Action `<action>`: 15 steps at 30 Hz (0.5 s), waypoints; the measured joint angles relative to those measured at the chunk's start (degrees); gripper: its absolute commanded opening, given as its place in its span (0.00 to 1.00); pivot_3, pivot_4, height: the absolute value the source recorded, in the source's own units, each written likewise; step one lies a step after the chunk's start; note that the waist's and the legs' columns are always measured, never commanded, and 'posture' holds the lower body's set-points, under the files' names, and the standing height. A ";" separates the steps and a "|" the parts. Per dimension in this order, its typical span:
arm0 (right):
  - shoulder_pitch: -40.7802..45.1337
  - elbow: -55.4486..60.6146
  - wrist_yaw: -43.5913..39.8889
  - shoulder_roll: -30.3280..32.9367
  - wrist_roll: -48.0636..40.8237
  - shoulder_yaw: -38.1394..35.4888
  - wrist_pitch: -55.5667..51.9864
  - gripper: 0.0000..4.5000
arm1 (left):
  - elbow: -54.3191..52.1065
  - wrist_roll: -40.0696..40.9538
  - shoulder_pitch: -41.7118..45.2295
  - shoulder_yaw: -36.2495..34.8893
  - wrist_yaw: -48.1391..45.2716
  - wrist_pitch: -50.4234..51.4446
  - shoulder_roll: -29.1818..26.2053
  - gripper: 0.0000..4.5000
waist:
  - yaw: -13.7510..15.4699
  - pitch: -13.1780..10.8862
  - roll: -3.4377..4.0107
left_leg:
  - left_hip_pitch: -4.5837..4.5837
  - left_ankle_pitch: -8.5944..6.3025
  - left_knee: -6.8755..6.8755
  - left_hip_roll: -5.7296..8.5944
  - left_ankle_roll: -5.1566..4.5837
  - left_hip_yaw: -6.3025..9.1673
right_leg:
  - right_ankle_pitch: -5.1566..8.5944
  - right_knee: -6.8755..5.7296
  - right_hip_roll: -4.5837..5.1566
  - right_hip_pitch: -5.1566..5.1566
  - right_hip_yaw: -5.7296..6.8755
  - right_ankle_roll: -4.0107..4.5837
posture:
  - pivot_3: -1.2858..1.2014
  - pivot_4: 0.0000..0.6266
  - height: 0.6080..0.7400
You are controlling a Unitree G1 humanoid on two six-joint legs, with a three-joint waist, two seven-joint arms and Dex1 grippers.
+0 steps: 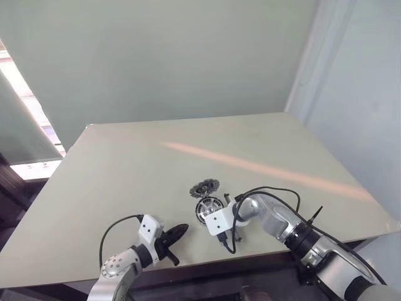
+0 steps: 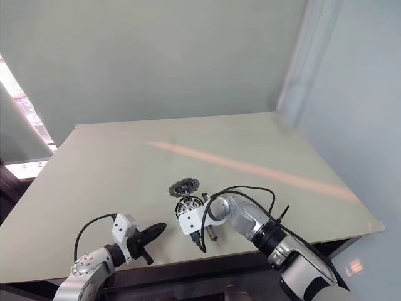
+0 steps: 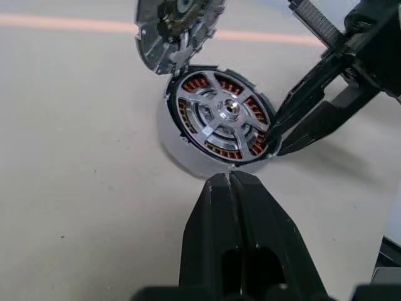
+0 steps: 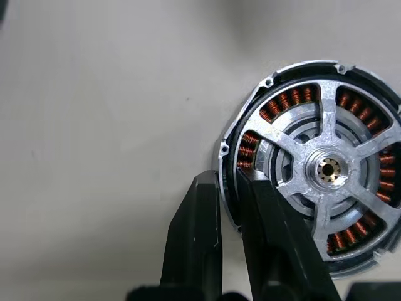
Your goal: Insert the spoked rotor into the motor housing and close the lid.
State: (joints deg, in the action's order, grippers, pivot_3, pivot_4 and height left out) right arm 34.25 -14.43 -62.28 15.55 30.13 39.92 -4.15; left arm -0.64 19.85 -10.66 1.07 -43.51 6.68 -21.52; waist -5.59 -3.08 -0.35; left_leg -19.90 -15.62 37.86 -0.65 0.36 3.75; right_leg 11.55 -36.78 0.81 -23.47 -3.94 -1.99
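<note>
The motor housing (image 3: 180, 148) lies flat on the table with copper coils around its ring. The shiny spoked rotor (image 3: 229, 110) sits inside it, hub up. The lid (image 3: 175, 25) stands tilted up at the housing's far edge, also seen as a dark ribbed disc (image 1: 203, 187). My right gripper (image 4: 227, 179) is shut on the housing's rim (image 4: 264, 84), one finger outside and one inside over the coils. My left gripper (image 3: 229, 180) is shut and empty, just short of the housing's near edge, its black fingers (image 1: 177, 231) low over the table.
The beige table (image 1: 125, 169) stretches wide behind and to both sides of the motor. Its front edge runs just below my grippers. A black cable (image 1: 276, 191) loops over my right wrist. A wall stands behind the table.
</note>
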 measured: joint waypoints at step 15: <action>-6.30 16.60 2.63 -8.60 1.31 -0.26 -39.30 0.02 | 0.22 0.14 -0.47 -4.32 0.80 -0.99 -0.67 0.00 | 0.25 0.01 -0.01 | -0.79 0.00 0.04 0.04 0.02 0.03 | -0.01 -0.03 0.04 -0.68 0.05 -0.01 | 0.52 0.00 1.00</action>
State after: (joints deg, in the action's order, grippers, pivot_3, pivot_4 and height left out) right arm 27.95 2.17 -59.65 6.95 31.44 39.66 -43.45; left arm -0.42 19.99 -11.13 -3.26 -42.71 5.68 -22.19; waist -5.34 -3.08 -0.36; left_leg -20.70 -15.62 37.90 -0.61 0.38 3.78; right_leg 11.54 -36.81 0.85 -24.16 -3.90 -2.00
